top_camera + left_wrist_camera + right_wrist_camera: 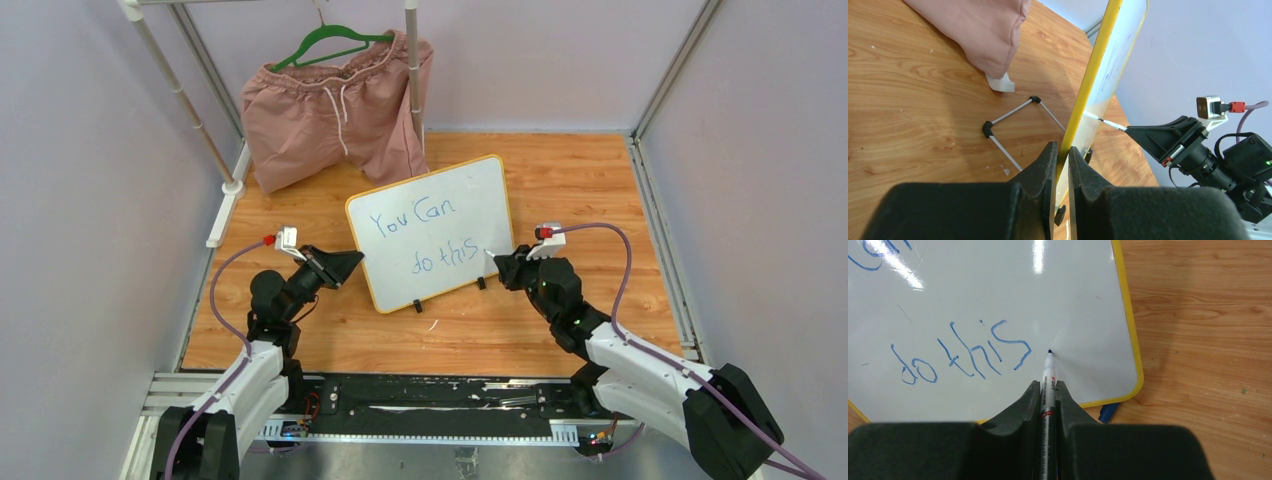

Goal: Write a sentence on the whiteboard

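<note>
The whiteboard [470, 200] with a yellow frame stands tilted on the wooden table. The sentence [425, 235] in blue reads "You Can" above "do this". My left gripper [350, 265] is shut on the whiteboard's left frame edge [1093, 65]; its fingertips [1062, 147] pinch the yellow rim. My right gripper [503, 265] is shut on a thin marker [1048, 375]. The marker tip touches the board [1088, 300] just right of "do this" [963, 355]. The marker [1108, 122] and right gripper [1135, 131] also show in the left wrist view.
Pink shorts [335, 110] hang on a green hanger from a white rack [412, 60] at the back. A wire stand [1013, 112] props up the board from behind. A dark foot [1109, 412] sits under the board's lower edge. Walls enclose the table.
</note>
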